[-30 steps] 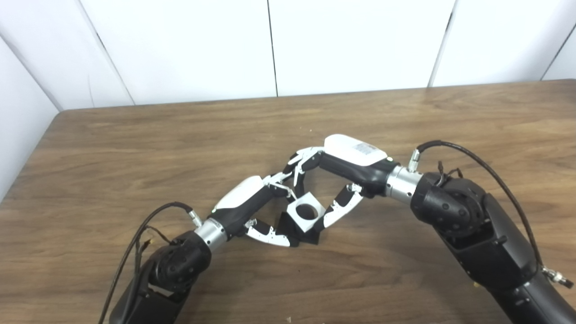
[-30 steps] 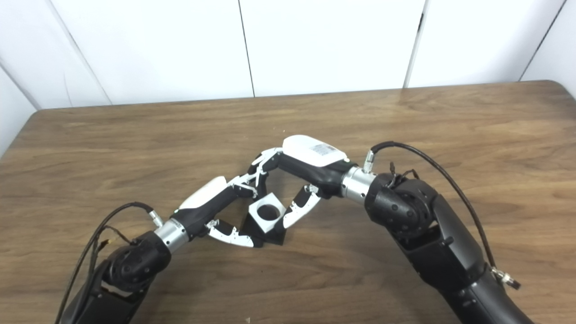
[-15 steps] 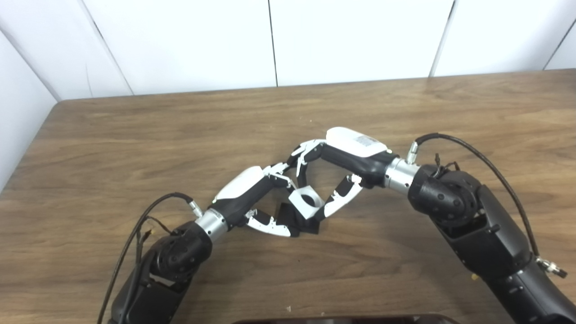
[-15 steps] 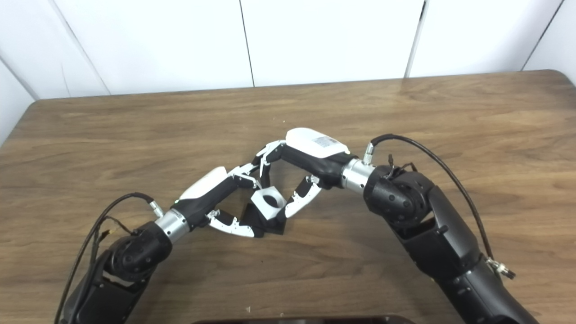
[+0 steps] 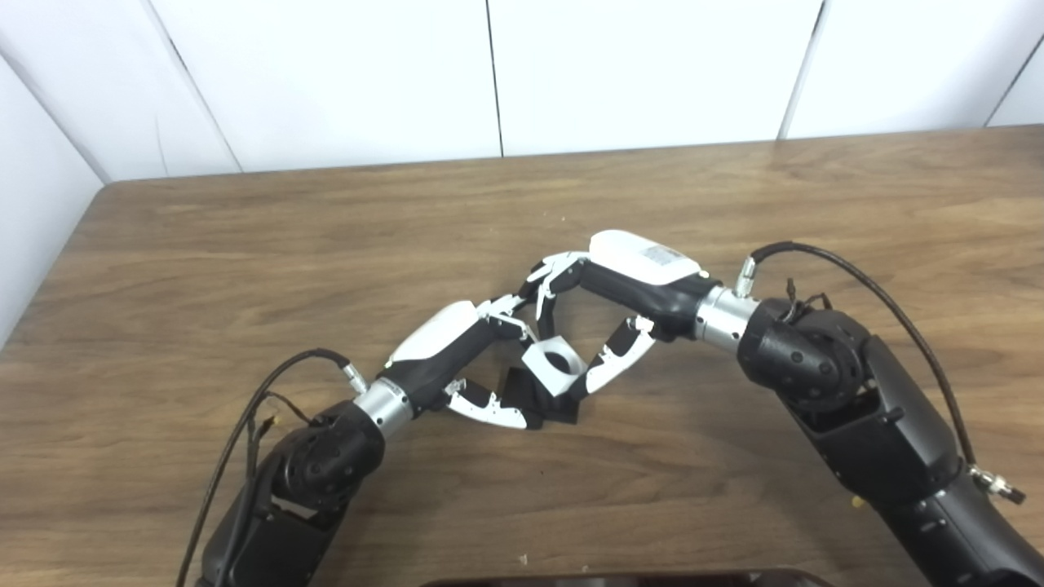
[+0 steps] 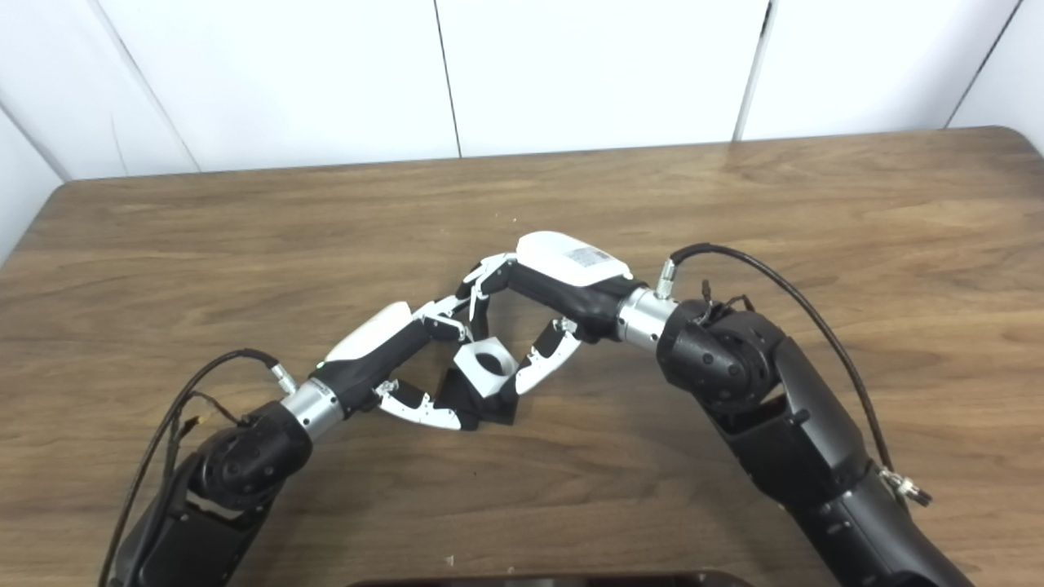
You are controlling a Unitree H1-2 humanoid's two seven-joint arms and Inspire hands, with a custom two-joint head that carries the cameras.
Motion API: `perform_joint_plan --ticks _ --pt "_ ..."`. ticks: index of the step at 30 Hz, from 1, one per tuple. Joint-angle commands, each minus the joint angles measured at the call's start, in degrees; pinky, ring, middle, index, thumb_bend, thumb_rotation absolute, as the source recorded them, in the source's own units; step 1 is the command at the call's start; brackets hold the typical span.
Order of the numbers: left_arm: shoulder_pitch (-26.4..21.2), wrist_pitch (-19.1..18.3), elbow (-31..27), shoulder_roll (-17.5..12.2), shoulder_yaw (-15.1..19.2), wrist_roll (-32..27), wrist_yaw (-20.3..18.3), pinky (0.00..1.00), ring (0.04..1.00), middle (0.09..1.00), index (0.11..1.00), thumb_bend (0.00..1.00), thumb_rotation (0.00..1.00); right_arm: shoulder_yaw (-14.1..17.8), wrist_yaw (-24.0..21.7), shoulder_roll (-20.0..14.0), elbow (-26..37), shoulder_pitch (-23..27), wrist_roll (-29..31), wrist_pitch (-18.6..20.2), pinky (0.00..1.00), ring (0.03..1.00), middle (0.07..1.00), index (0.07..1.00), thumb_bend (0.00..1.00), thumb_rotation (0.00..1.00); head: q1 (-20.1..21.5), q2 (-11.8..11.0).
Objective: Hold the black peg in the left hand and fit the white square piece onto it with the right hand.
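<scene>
Left hand (image 5: 444,359) fingers grip black peg (image 5: 534,401); right hand (image 5: 632,281) holds white square piece (image 5: 555,368) (tilted).

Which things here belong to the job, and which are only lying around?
Belong to the job:
- black peg, held by the left hand
- white square piece, held by the right hand

Only lying around:
- wooden table
- dark object at the bottom edge; I cannot identify it
</scene>
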State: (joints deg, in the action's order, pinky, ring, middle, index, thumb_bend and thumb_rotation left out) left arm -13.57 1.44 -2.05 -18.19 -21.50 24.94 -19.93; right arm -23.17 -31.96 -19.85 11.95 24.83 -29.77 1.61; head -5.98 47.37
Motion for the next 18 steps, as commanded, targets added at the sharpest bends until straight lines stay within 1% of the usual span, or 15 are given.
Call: perform_joint_plan --ticks 1,7,11,18 --pt "-0.2 0.0 0.7 0.4 -1.8 1.9 -0.9 1.00 1.000 0.987 0.492 0.52 0.07 0.3 0.0 0.4 2.8 3.1 0.5 -1.4 0.82 0.872 0.794 0.482 0.52 0.14 0.0 0.2" --pt "-0.4 0.8 1.2 0.4 -1.9 2.0 -0.5 1.00 1.000 0.990 0.492 0.52 0.07 -0.5 -2.3 0.0 5.1 4.0 -0.2 -0.5 0.83 0.869 0.793 0.482 0.52 0.14 -0.1 0.4" --pt "-0.4 0.1 0.9 0.3 -2.0 2.3 -0.8 1.00 1.000 0.988 0.492 0.52 0.07 -0.6 -3.1 0.0 5.6 3.8 -0.7 -0.1 0.85 0.868 0.791 0.482 0.52 0.14 -0.2 0.5" --pt "-0.3 -0.6 0.4 0.1 -1.9 2.2 -1.0 1.00 1.000 0.985 0.491 0.52 0.07 -0.5 -3.0 -0.1 5.1 3.4 -0.8 -1.4 0.84 0.863 0.786 0.482 0.52 0.13 -0.1 0.6"
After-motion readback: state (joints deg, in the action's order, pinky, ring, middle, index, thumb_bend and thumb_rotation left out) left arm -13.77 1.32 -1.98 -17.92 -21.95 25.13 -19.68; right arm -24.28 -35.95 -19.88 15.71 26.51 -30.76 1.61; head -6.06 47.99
